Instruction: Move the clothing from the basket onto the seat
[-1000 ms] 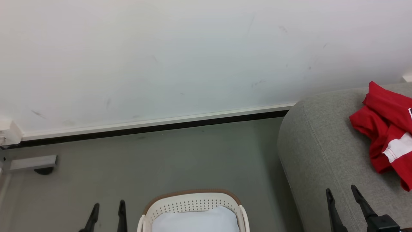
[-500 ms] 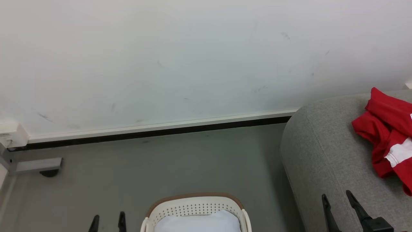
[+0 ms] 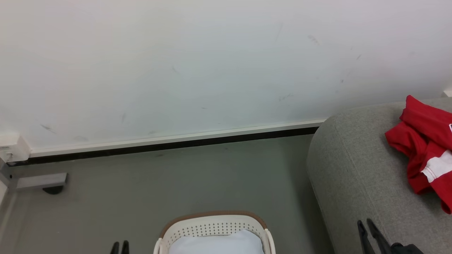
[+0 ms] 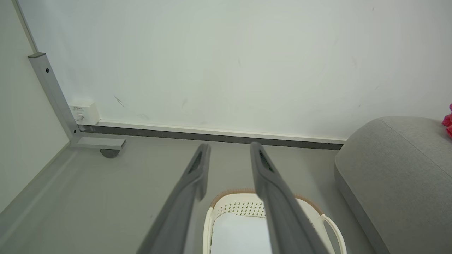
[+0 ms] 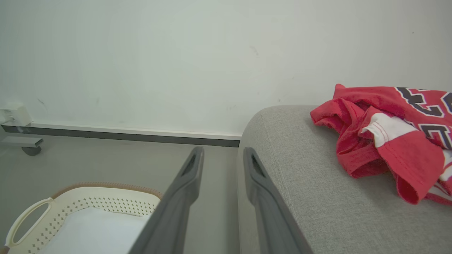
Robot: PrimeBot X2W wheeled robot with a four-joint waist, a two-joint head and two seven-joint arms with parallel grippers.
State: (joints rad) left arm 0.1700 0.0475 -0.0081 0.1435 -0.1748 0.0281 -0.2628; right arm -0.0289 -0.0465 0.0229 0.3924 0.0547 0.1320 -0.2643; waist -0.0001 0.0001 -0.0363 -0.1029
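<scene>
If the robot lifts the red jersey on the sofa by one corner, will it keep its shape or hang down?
The red jersey lies crumpled in soft folds on the sofa, so it would probably hang limp. It looks thin, so likely light. Pushed, it would likely bunch up on the woven fabric rather than slide.

1. The left gripper (image 3: 119, 246) is dropping low in the head view, and its 2 fingers are moving closer together.
2. The right gripper (image 3: 364, 224) is doing the same, with a small gap left.
3. The head camera is moving, so the whole picture is sliding down a little.
</scene>
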